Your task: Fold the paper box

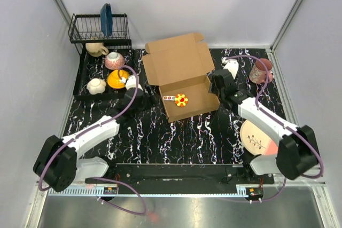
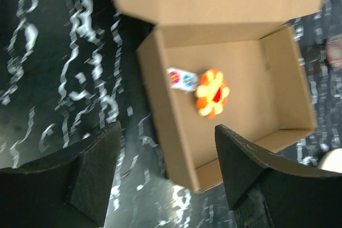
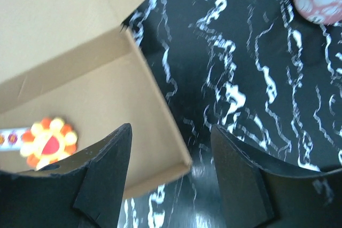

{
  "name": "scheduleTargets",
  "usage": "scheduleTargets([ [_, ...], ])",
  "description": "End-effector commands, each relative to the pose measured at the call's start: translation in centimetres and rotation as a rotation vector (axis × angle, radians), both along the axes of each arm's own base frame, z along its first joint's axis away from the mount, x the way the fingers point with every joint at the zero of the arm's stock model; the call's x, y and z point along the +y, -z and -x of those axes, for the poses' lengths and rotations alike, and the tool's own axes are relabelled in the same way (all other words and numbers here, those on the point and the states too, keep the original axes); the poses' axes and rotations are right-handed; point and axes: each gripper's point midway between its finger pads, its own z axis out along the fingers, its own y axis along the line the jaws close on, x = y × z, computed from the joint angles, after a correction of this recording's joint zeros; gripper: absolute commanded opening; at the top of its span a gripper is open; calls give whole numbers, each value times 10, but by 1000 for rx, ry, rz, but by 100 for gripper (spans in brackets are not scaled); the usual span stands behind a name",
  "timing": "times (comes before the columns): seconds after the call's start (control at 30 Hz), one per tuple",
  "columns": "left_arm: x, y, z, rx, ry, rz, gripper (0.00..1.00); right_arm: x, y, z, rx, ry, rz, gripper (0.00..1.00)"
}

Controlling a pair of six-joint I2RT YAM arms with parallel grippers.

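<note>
One paper box (image 1: 181, 78) sits at the middle of the marbled surface (image 1: 160, 137), its tray formed and its lid standing open at the back. We judge the corrugated card light and stiff, yet quick to crease and apt to slide, so it is best taken by the lid's free edge or a side wall. The left jaws stand apart beside the left wall, and the right jaws stand apart near the right wall, both empty. Inside we count one flower toy (image 1: 181, 100) and one dotted strip (image 1: 169, 97)
</note>
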Motion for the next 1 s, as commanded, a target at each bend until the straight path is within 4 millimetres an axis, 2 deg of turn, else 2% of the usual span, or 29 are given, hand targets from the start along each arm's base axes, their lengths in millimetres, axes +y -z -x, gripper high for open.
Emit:
scheduleTargets([
  [0.0,29,-6,4,-48,-98,-2,73,-12,-22,-54,-104,48,12,67],
  [0.07,36,-1,6,-42,-110,-3,73,-7,-19,-65,-125,22,19,67],
  [0.1,39,1,7,-41,-115,-2,73,-1,-6,-67,-107,-10,17,67],
  [0.17,45,6,6,-38,-136,6,73,4,0,-73,-113,-21,11,66],
  [0.27,48,8,2,-34,-153,23,73,7,28,-74,-55,-33,29,66],
  [0.3,48,11,1,-28,-155,25,73,8,42,-71,-25,-42,26,66],
  [0.4,46,14,-4,-10,-159,37,73,10,62,-62,9,-49,-3,65],
  [0.5,48,12,-9,-8,-172,48,73,8,73,-53,32,-47,-12,64],
  [0.77,62,-6,-30,-36,-218,37,73,8,87,-29,55,-49,-73,60],
  [0.97,71,-14,-41,-52,-243,37,73,18,100,-3,83,-78,-108,59],
])
